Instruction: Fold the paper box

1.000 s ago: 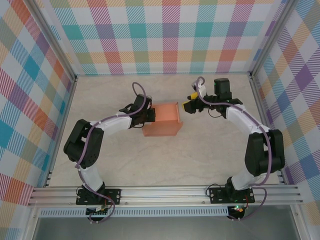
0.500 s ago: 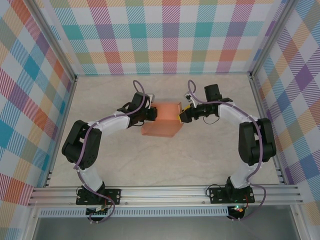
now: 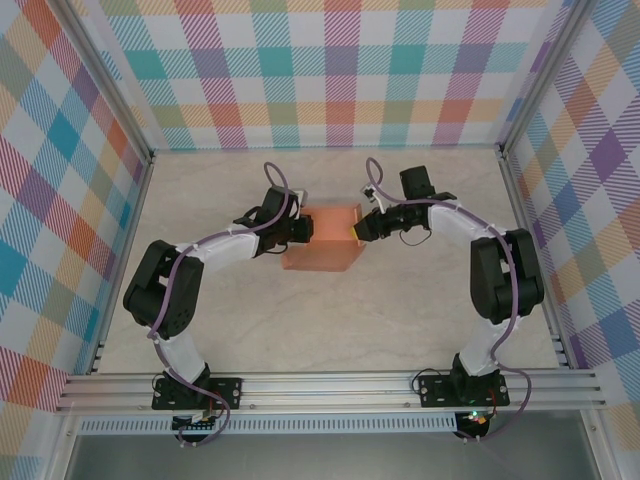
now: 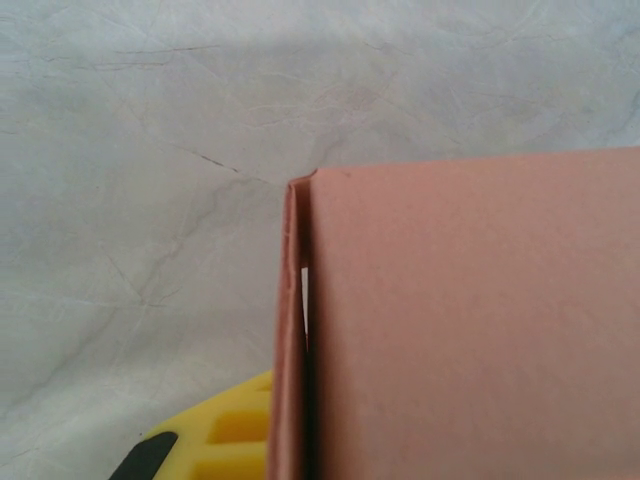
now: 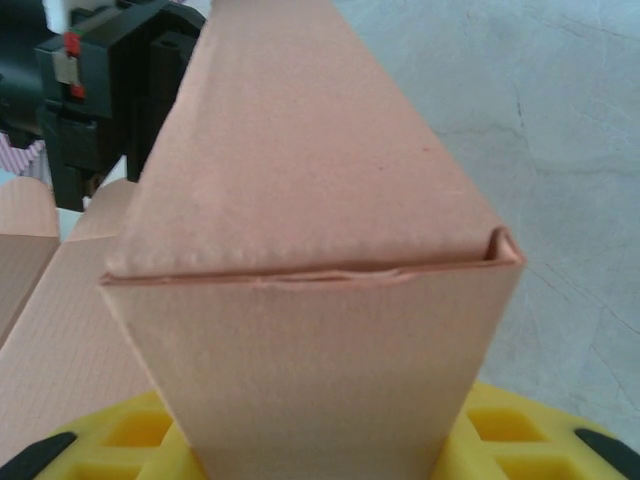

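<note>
White arms [image 3: 225, 243] with black joints — purple cables [image 3: 272, 178], yellow pads [image 5: 520, 425].

The box [image 5: 300, 300] covers most of my left gripper's yellow pad [image 5: 520, 435]; my left wrist view crops the box.

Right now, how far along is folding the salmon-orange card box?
Done: the salmon-orange card box has creased walls standing, forming a corner. In hand: the left gripper pinches one wall, the right gripper meets the opposite end. Left: flat panels remain unfolded.
</note>
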`<state>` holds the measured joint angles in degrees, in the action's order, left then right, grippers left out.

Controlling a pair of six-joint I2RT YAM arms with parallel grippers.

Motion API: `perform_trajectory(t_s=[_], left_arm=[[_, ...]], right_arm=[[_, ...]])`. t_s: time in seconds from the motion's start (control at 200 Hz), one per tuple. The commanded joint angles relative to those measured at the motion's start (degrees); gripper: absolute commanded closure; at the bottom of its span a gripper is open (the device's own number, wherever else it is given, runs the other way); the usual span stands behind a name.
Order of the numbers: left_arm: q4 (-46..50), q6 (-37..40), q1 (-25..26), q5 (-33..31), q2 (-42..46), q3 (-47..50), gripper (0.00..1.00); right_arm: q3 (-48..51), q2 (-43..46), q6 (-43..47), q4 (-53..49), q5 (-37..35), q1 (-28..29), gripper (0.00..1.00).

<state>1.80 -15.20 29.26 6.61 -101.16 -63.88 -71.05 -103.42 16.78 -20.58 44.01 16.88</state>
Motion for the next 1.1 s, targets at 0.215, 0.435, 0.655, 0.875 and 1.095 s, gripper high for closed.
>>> perform_trajectory(t_s=[0.215, 0.435, 0.655, 0.875, 1.095], left_arm=[[-2.6, -1.9, 1.0, 1.7, 0.9, 0.5, 1.00], [-2.4, -2.5, 1.1, 0.4, 1.1, 0.9, 1.00], [-1.2, -1.8, 0.8, -1.5, 2.0, 0.3, 1.00], [0.3, -1.9, 0.2, -3.0, 1.2, -0.7, 1.00], [1.3, -1.0, -0.1, -4.8, 0.4, -1.6, 1.00]], right_arm=[[1.5, -1.6, -10.4, 6.7, -17.0, 2.8, 0.69], [3.5, 0.1, -10.4, 8.8, -13.2, 3.1, 0.65], [6.1, 4.4, -9.9, 11.5, -8.5, 2.0, 0.45], [6.0, 7.6, -10.1, 10.1, -5.6, 1.1, 0.36], [5.7, 10.9, -10.1, 8.5, -5.4, -0.4, 0.35]])
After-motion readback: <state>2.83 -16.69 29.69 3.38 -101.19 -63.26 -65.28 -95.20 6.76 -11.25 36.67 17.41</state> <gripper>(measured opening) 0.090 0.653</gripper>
